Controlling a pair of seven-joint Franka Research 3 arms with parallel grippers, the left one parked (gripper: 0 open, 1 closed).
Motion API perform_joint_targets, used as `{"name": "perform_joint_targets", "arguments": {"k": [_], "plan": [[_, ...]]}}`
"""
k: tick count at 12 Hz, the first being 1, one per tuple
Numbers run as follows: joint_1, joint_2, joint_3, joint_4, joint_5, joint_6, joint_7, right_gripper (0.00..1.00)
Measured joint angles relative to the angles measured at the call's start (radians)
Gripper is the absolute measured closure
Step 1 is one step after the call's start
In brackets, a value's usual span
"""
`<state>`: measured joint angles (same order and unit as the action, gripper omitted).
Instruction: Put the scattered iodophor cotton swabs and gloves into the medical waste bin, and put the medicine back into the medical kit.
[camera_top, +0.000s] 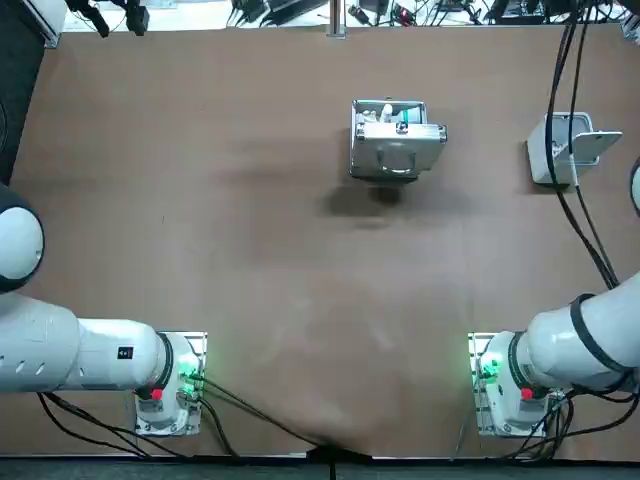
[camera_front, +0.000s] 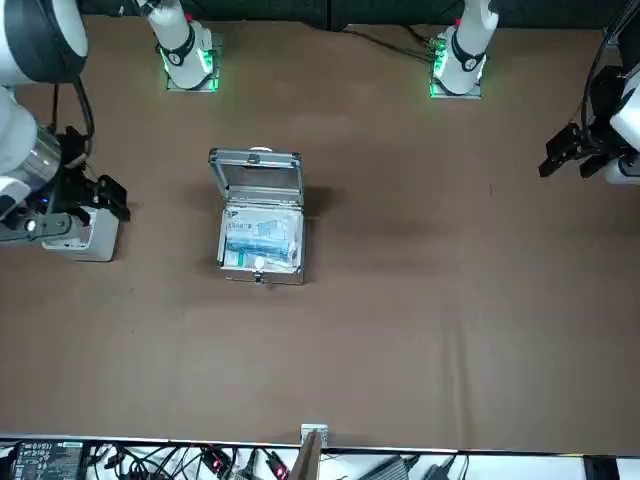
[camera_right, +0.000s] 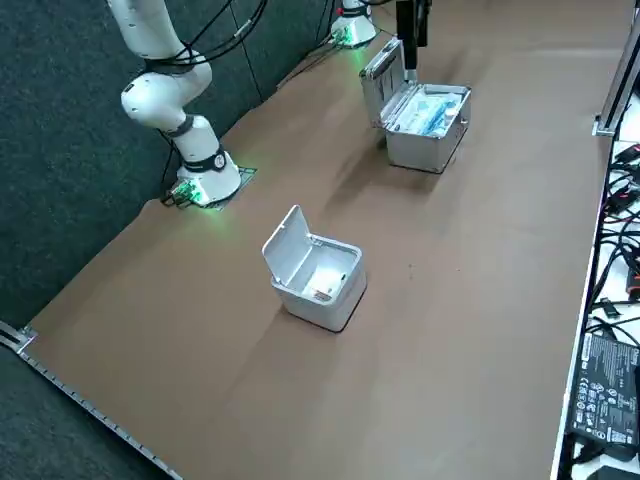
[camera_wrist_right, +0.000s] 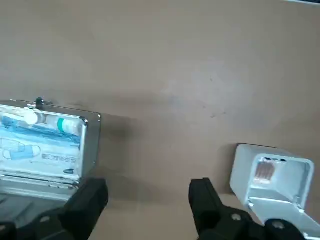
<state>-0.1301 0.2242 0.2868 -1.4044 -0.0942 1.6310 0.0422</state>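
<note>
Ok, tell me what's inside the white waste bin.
The waste bin, lid up, holds a few orange-brown swabs. Nothing else shows, though its walls hide part of the floor. The open right gripper hangs over the table near it.

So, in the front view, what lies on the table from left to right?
Medical waste bin → medical kit. The right hand, open, hangs by the bin and overlaps it in this view, so it is left out.
</note>
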Motion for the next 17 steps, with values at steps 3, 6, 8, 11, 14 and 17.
{"name": "perform_joint_targets", "arguments": {"k": [3,6,8,11,14,17], "plan": [[-0.010,-0.042,-0.018,-0.002,0.000,-0.028,-0.013,0.00],[-0.009,-0.087,-0.070,-0.009,0.002,-0.090,-0.064,0.00],[-0.009,-0.115,-0.119,-0.032,0.025,-0.102,-0.094,0.00],[-0.005,-0.159,-0.167,-0.096,0.059,-0.102,-0.105,0.00],[0.019,-0.200,-0.195,-0.153,0.067,-0.099,-0.106,0.00],[0.035,-0.225,-0.213,-0.176,0.067,-0.098,-0.106,0.00]]}}
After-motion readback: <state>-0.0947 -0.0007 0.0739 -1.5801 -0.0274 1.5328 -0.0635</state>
